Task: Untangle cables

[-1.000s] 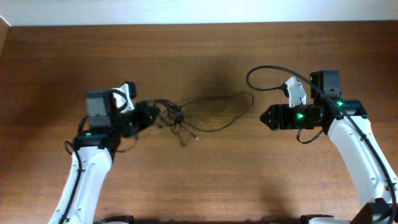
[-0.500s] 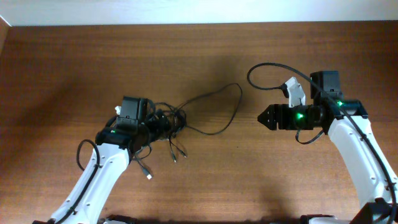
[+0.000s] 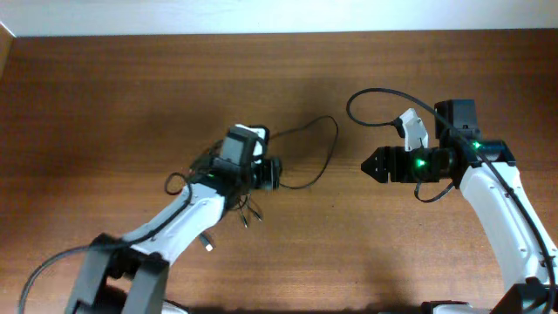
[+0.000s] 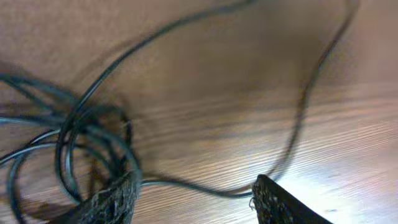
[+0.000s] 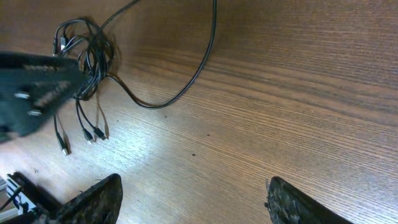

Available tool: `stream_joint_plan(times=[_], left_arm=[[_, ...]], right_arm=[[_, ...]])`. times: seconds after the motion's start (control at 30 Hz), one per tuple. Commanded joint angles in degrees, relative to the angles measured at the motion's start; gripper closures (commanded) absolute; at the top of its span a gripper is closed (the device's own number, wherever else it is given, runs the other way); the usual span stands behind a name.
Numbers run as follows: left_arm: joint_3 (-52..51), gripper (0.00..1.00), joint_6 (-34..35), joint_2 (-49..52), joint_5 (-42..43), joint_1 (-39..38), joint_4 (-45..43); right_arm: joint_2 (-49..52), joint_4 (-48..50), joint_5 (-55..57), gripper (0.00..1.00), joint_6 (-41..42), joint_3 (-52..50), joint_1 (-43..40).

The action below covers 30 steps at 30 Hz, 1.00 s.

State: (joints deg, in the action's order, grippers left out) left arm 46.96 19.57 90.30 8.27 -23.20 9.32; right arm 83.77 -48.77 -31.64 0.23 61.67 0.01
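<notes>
- Arms enter from both lower corners of the overhead frame as I watch from my remote station. The left arm [image 3: 166,218] slants from lower left up to the middle, wrist turned toward the right.
- Left gripper [image 3: 274,173] sits low over the cables [image 3: 332,144] with its jaws apart. In its wrist view the two fingers [image 4: 115,199] straddle one thin strand lying on the wood, and neither is pressed against it.
- Right arm [image 3: 506,218] rises along the right edge and bends toward the centre. The right gripper [image 3: 373,164] points left, well apart from the cords. Its jaws are spread wide, with bare wood between them in its wrist view.
- Cables sit centre-left in the overhead frame, the knotted clump partly under the left wrist. One long loop sweeps toward the upper right, and the plug ends [image 3: 207,247] trail toward the lower edge.
- From the right wrist, I see the clump [image 5: 87,43] in the upper left of the frame.
- Table [image 3: 87,105] of brown grained wood fills the overhead view, and a pale wall strip [image 3: 261,13] runs along the top edge.
- Thick black lead [image 3: 362,100] arches beside the right arm's wrist.
</notes>
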Motion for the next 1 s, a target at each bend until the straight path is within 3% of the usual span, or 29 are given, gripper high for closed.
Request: stream_joint_plan(times=[0.0,0.17,0.3,0.37,0.4,0.43,0.5,0.6,0.73,0.83,0.93,0.97], left_arm=[[0.0,0.39,-5.6,3.2,-12.4,-1.9,0.4],[0.0,0.46,-5.3,7.6,-12.8,-2.1,-0.3],[0.0,0.61,-5.3,10.1,-10.6,-2.7,-0.9],[0.1,0.73,-5.4,10.0,-10.6,-3.0,-1.0],[0.3,0.89,-5.4,10.0,-10.6,-3.0,-0.9],[0.9,1.00,-5.3,9.9,-10.4,-3.0,-0.5],[4.2,1.00,-4.1,8.6,-3.3,-2.2,2.8],[8.6,1.00,4.3,4.9,3.4,0.7,6.7],[11.4,1.00,18.6,-3.4,17.5,7.1,7.2],[11.4,1.00,28.7,-8.6,19.6,11.0,7.0],[11.4,1.00,36.2,-11.7,23.4,13.2,6.3],[11.4,1.00,35.6,-12.5,27.6,13.2,4.0]], right_arm=[[0.3,-0.3,-0.9,0.25,0.3,0.0,-0.3],[0.3,-0.3,-1.0,0.25,0.3,0.0,-0.3],[0.3,-0.3,-1.0,0.25,0.3,0.0,-0.3],[0.3,-0.4,-1.0,0.25,0.3,0.0,-0.3],[0.3,-0.5,-1.0,0.25,0.4,0.0,-0.3],[0.3,-0.8,-1.0,0.26,0.9,0.0,0.0],[0.3,-1.9,-1.2,0.26,1.8,0.0,1.3],[0.3,-3.7,-2.4,0.28,3.9,0.0,2.0],[0.3,-5.4,-13.4,0.29,3.3,0.0,1.9],[0.3,-2.6,-25.4,0.28,2.3,-1.3,3.5],[0.3,3.8,-26.7,0.28,10.3,-4.0,6.7],[0.3,11.3,-26.7,0.28,17.0,-6.1,9.2]])
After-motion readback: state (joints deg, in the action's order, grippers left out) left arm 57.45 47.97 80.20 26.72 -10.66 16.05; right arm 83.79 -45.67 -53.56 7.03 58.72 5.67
